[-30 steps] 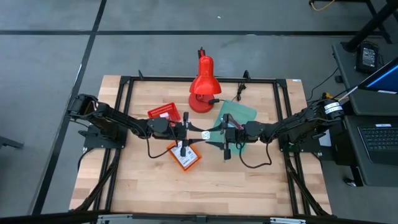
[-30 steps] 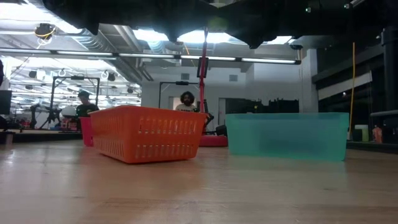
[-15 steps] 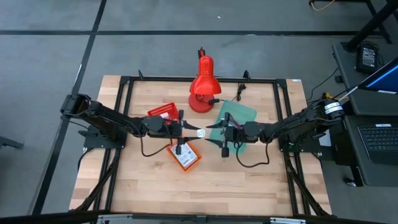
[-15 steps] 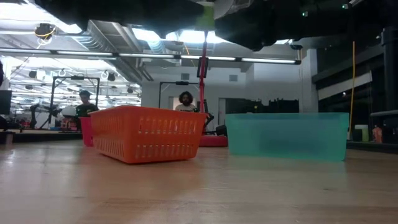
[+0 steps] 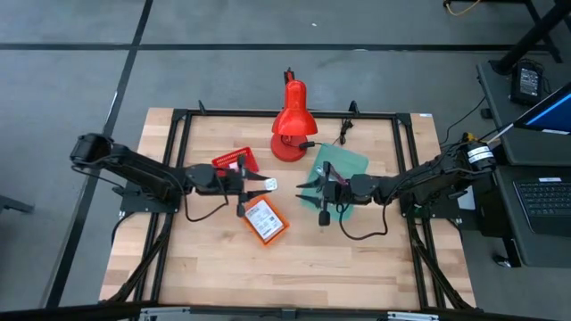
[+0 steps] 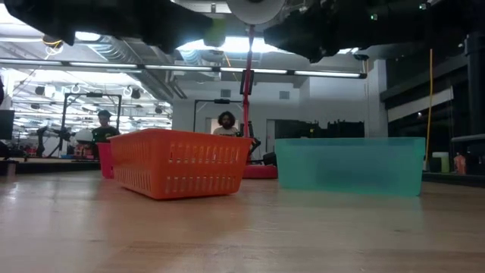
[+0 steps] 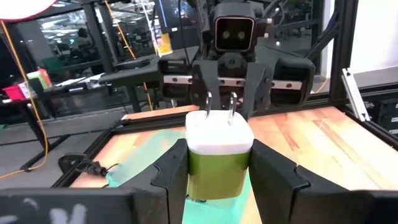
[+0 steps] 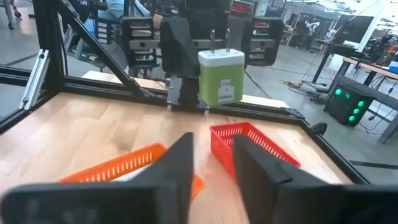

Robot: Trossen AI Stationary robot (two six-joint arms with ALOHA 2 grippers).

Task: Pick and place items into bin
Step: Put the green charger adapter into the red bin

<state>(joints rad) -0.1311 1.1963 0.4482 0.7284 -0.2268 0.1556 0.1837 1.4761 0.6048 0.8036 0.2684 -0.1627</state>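
Observation:
A small plug adapter (image 7: 219, 152), with a white top, a green body and two metal prongs, hangs above the table's middle (image 5: 268, 185). My left gripper (image 7: 219, 163) is shut on it, a little left of centre in the high view (image 5: 259, 185). My right gripper (image 5: 304, 188) faces it from the right, a short way off. Its fingers (image 8: 177, 163) stand a narrow gap apart with nothing between them. The adapter also shows in the right wrist view (image 8: 221, 78). The teal bin (image 5: 343, 165) sits under the right arm. My left gripper pinches the adapter's green body (image 7: 194, 171) between its two fingers, on two opposite sides. The fingers lie level and point toward the table's right. The adapter is lifted clear of the table, its prongs (image 7: 220, 102) pointing up.
An orange basket (image 5: 265, 221) with a white printed piece in it sits below the grippers. A red basket (image 5: 234, 162) stands behind the left arm. The red desk lamp (image 5: 290, 125) and a black cable (image 5: 343, 132) are at the far edge. Bare wood lies toward the near edge.
My left gripper has drawn back toward the table's left edge with the adapter, level and still clear of the table. The gap between the adapter and my right gripper has widened. My right arm has kept its place.

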